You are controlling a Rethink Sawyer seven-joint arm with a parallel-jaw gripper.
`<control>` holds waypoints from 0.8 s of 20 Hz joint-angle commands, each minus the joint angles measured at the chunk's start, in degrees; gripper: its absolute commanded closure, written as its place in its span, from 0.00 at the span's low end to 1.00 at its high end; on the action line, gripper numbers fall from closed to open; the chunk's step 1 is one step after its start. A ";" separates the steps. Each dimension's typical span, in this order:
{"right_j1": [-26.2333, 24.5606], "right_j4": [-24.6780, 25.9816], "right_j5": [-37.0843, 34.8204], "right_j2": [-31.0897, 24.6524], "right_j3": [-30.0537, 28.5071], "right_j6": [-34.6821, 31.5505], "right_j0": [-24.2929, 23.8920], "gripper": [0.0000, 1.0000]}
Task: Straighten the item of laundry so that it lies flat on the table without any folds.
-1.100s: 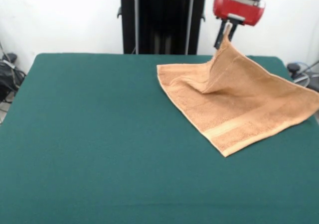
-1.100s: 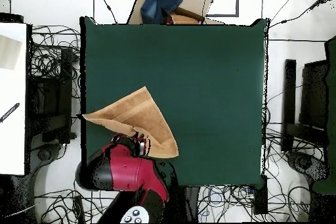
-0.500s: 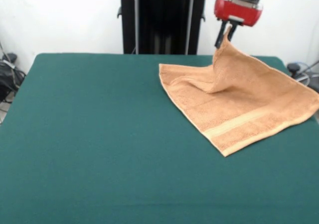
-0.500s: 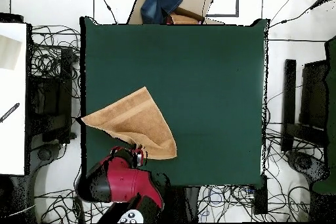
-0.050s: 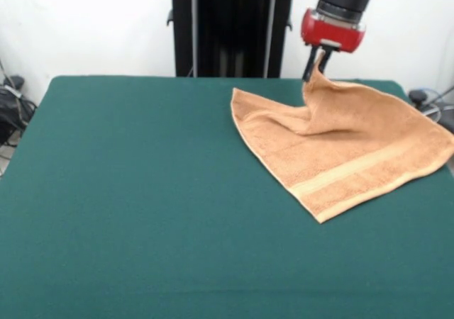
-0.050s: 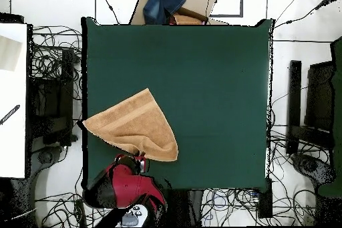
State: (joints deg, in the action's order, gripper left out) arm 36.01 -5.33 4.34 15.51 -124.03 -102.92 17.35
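Observation:
The item of laundry (image 5: 347, 149) is an orange-tan towel lying on the far right part of the green table (image 5: 142, 191). Most of it lies spread out, with a woven band (image 5: 340, 179) near its front edge. One far corner is lifted into a low peak, and a fold runs down from there toward the left corner. My gripper (image 5: 316, 62) is shut on that lifted corner. From overhead, the item of laundry (image 6: 133, 125) reaches the left edge of the table (image 6: 200, 71), and the gripper (image 6: 138, 160) is at its lower edge, in front of the red arm head (image 6: 123, 186).
A cardboard box with blue cloth (image 6: 172, 3) stands beyond the table's top edge in the overhead view. Cables (image 6: 57, 51) lie on the floor round the table. A white surface (image 6: 13, 98) is at the left and black equipment (image 6: 314, 105) at the right.
The gripper has drawn back toward the table's far edge and come lower with the corner in it. The raised peak has sunk and the towel lies flatter.

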 commanded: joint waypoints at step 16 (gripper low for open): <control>-0.45 -5.79 -1.61 -4.06 -4.85 -15.40 2.89 1.00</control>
State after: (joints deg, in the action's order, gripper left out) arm 37.46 -6.27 4.35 14.48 -127.31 -102.92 18.60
